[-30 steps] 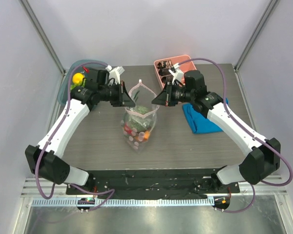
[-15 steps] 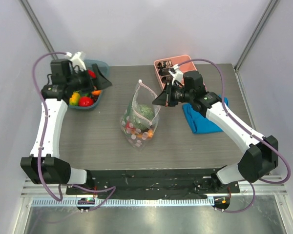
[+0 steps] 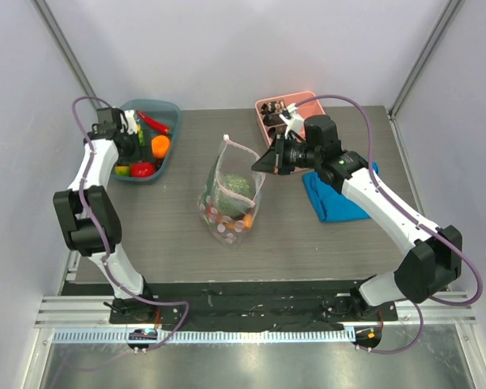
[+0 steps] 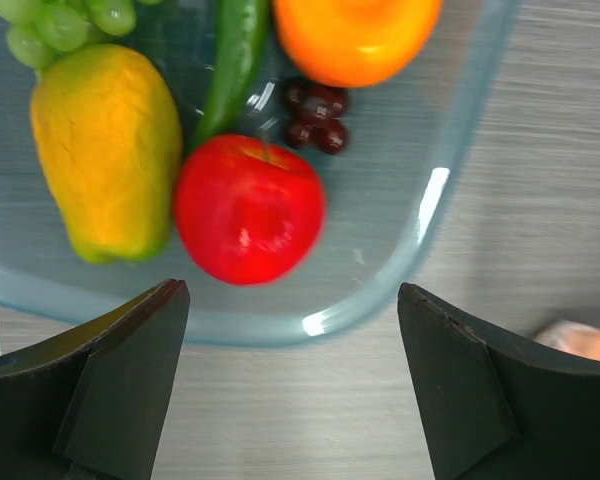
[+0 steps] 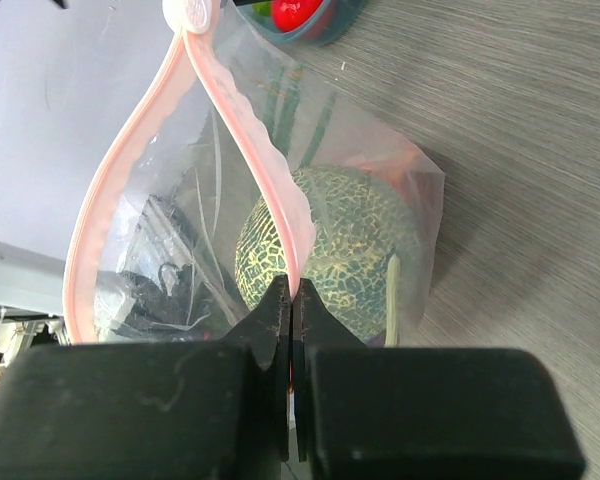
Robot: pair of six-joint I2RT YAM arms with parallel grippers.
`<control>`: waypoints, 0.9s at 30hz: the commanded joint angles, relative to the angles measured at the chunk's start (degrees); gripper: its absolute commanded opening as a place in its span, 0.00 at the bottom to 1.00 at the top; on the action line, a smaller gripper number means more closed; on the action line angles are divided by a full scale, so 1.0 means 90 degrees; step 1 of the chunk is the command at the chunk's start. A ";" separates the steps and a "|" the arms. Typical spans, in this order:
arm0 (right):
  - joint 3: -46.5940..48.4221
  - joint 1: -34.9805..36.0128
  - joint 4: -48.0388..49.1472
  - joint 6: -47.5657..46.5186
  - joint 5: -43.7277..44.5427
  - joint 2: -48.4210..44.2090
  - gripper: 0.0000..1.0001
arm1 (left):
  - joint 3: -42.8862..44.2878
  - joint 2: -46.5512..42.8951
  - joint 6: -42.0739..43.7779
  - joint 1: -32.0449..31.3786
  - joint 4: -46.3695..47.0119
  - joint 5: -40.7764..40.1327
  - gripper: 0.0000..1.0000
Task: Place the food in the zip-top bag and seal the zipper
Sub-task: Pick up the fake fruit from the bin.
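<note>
In the overhead view your zip-top bag (image 3: 231, 198) stands in the middle of the frame, on the grey table (image 3: 170, 235). It is clear soft plastic, and its mouth points up and is open like a loop. In the right wrist view the zipper (image 5: 252, 150) is a narrow pink strip, a little wavy, and the white slider tab (image 5: 192, 12) sits at the top edge of that frame. A round green piece with a net pattern (image 5: 330, 250) fills the middle of the bag. Small red and orange pieces (image 3: 227, 220) lie at the bottom.

Your right gripper (image 5: 292, 305) is clenched on the pink zipper, with the two fingers pressed together on the strip.

Your left gripper (image 4: 290, 300) is released, the fingers stand wide apart and hold nothing. It hangs over the bluish clear tub (image 4: 450, 180), which is at the upper left of the overhead frame. In the tub you see a red apple (image 4: 248, 208), an orange (image 4: 355, 35), a yellow fruit (image 4: 105, 150), green grapes (image 4: 55, 20), a long green pod (image 4: 235, 50) and some dark berries (image 4: 315, 105).
</note>
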 commanded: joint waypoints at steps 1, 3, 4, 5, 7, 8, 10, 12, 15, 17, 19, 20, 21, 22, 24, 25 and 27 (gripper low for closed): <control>0.0386 0.0059 0.0377 -0.0079 -0.0068 -0.0041 0.01 | 0.0429 0.0385 0.0696 0.0014 0.0613 -0.0722 0.88; 0.0377 0.0059 0.0367 -0.0098 -0.0068 -0.0070 0.01 | 0.0558 0.0776 0.0715 0.0014 0.0662 -0.0889 0.88; 0.0377 0.0059 0.0367 -0.0089 -0.0078 -0.0070 0.01 | 0.0578 0.0874 0.0802 0.0014 0.0710 -0.0899 0.88; 0.0367 0.0059 0.0377 -0.0089 -0.0068 -0.0090 0.01 | 0.0568 0.0933 0.0823 0.0014 0.0798 -0.0900 0.88; 0.0357 0.0050 0.0348 -0.0118 -0.0059 -0.0099 0.01 | 0.0655 0.1186 0.0755 0.0013 0.0819 -0.0890 0.88; 0.0357 0.0050 0.0328 -0.0166 -0.0039 -0.0100 0.01 | 0.0675 0.1245 0.0735 0.0014 0.0789 -0.0880 0.88; 0.0367 0.0059 0.0308 -0.0186 -0.0039 -0.0100 0.01 | 0.0647 0.1373 0.0715 0.0004 0.0721 -0.0812 0.87; 0.0357 0.0069 0.0308 -0.0206 -0.0039 -0.0090 0.01 | 0.0607 0.1489 0.0696 0.0014 0.0711 -0.0782 0.86; 0.0367 0.0059 0.0299 -0.0206 -0.0059 -0.0061 0.01 | 0.0568 0.1597 0.0686 0.0004 0.0721 -0.0773 0.84; 0.0377 0.0050 0.0299 -0.0235 -0.0068 -0.0051 0.01 | 0.0617 0.1617 0.0667 0.0014 0.0633 -0.0744 0.82; 0.0406 0.0059 0.0270 -0.0255 -0.0078 -0.0031 0.01 | 0.0695 0.1472 0.0657 0.0014 0.0517 -0.0666 0.76; 0.0416 0.0059 0.0269 -0.0264 -0.0078 -0.0031 0.01 | 0.0724 0.1354 0.0676 0.0014 0.0458 -0.0607 0.65; 0.0416 0.0059 0.0260 -0.0265 -0.0069 -0.0041 0.01 | 0.0831 0.1218 0.0599 0.0014 0.0380 -0.0452 0.61; 0.0425 0.0059 0.0250 -0.0284 -0.0078 -0.0051 0.01 | 0.0899 0.1072 0.0521 0.0014 0.0215 -0.0363 0.56; 0.0435 0.0059 0.0250 -0.0255 -0.0059 -0.0070 0.01 | 0.1162 0.0447 0.0268 0.0014 0.0116 -0.0110 0.45; 0.0445 0.0069 0.0250 -0.0245 -0.0068 -0.0051 0.01 | 0.1222 0.0194 0.0092 0.0004 0.0115 0.0181 0.43; 0.0513 0.0059 0.0279 -0.0206 -0.0107 -0.0022 0.01 | 0.1426 -0.0451 -0.0104 0.0013 0.0125 0.0544 0.36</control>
